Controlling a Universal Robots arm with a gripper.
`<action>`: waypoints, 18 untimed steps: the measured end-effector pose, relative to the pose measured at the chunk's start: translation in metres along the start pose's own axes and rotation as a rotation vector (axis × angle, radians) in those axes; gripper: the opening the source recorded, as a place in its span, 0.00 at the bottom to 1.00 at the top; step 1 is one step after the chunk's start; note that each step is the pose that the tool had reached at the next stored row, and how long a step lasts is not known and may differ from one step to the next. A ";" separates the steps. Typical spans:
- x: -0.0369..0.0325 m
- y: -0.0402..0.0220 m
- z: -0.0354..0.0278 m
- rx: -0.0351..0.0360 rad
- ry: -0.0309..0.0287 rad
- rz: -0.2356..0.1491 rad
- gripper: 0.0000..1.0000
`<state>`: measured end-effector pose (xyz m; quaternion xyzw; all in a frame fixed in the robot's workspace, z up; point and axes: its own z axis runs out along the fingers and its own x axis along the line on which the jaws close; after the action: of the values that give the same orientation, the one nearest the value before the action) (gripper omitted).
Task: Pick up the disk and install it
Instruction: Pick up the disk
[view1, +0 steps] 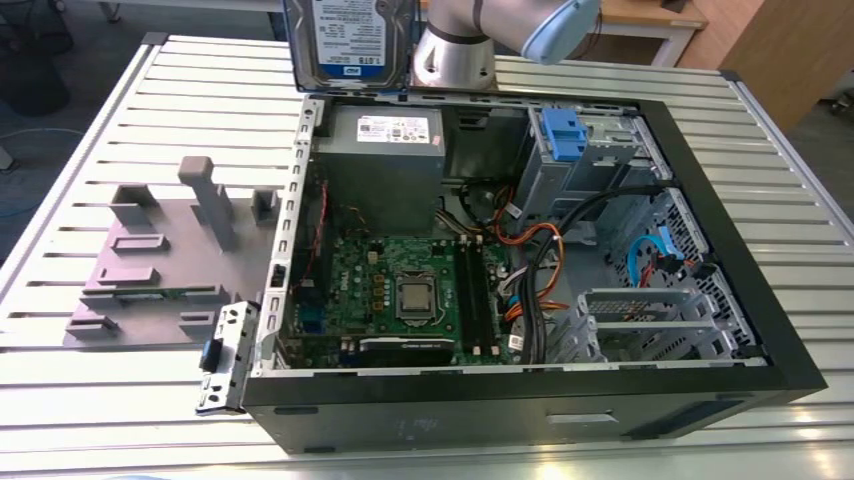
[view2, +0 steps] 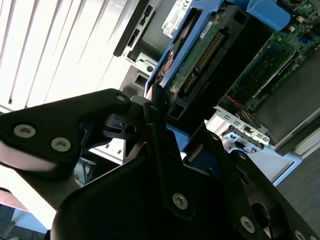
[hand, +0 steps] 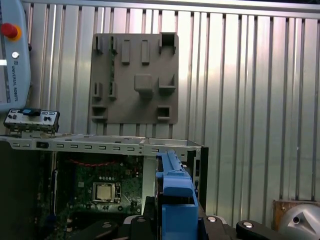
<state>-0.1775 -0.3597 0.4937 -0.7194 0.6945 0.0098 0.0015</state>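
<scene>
Grip is closed: in the second wrist view the gripper (view2: 165, 117) pinches narrow on one end of the disk (view2: 200, 50), black fingers (view2: 105, 107) pressed against its blue frame, with the green circuit side of the drive facing the camera. In the exterior view the disk (view1: 340, 40) hangs upright in the air with its label facing the camera, just above the far wall of the open computer case (view1: 534, 405) and clear of it, beside the silver arm (view1: 461, 50). The case lies on its side on the slatted metal table (view1: 787, 230), taking up the half toward the exterior view's right and reaching close to the table's near edge. Inside it are a grey power supply (view1: 387, 140) against the far wall, a blue latch (view1: 561, 135) at the drive bay in the far corner, and a green motherboard (view1: 400, 290) with its processor (view1: 416, 296) bare. A grey fixture plate (view1: 147, 280) lies flat on the table beside the case, toward the exterior view's left. In the first wrist view the disk's blue frame (hand: 175, 195) stands edge-on over the case rim, with the fixture plate (hand: 135, 80) beyond it.
</scene>
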 end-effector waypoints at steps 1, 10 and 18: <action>0.0000 -0.0003 0.0000 0.0000 0.0000 0.000 0.36; 0.0001 -0.0031 -0.0001 0.0000 0.0000 0.000 0.36; 0.0002 -0.0057 -0.0001 0.0000 0.0000 0.000 0.36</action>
<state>-0.1718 -0.3597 0.4937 -0.7194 0.6945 0.0098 0.0015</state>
